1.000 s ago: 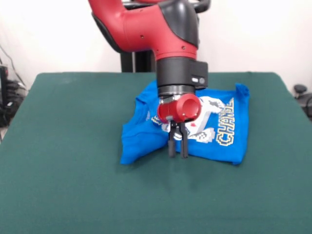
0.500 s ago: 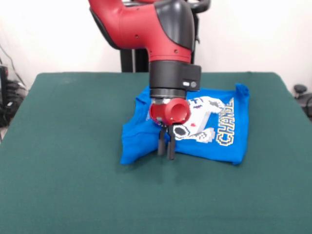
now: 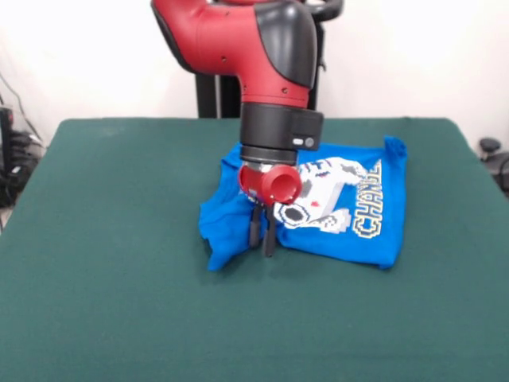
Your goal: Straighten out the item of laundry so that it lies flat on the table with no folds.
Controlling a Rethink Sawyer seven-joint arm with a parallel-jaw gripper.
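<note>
The item of laundry (image 3: pixel 362 208), a bright blue T-shirt with a white game controller print and yellow lettering, lies crumpled on the green table (image 3: pixel 111 239), right of centre. Its left part is bunched into folds, and its right part lies flatter. My gripper (image 3: pixel 261 239) points down at the shirt's lower left edge. Its two dark fingers (image 3: pixel 254 231) stand close together with blue cloth pinched between them. The red wrist hides the shirt's upper left part.
The table's green cloth stretches wide to the left of the shirt and in front of it. A dark stand (image 3: pixel 219 97) rises behind the table's far edge. Cables and gear (image 3: pixel 16 163) sit off the table's left side.
My gripper has moved left along the shirt's front edge. The shirt's lower left corner has drawn in to the right and bunched up more.
</note>
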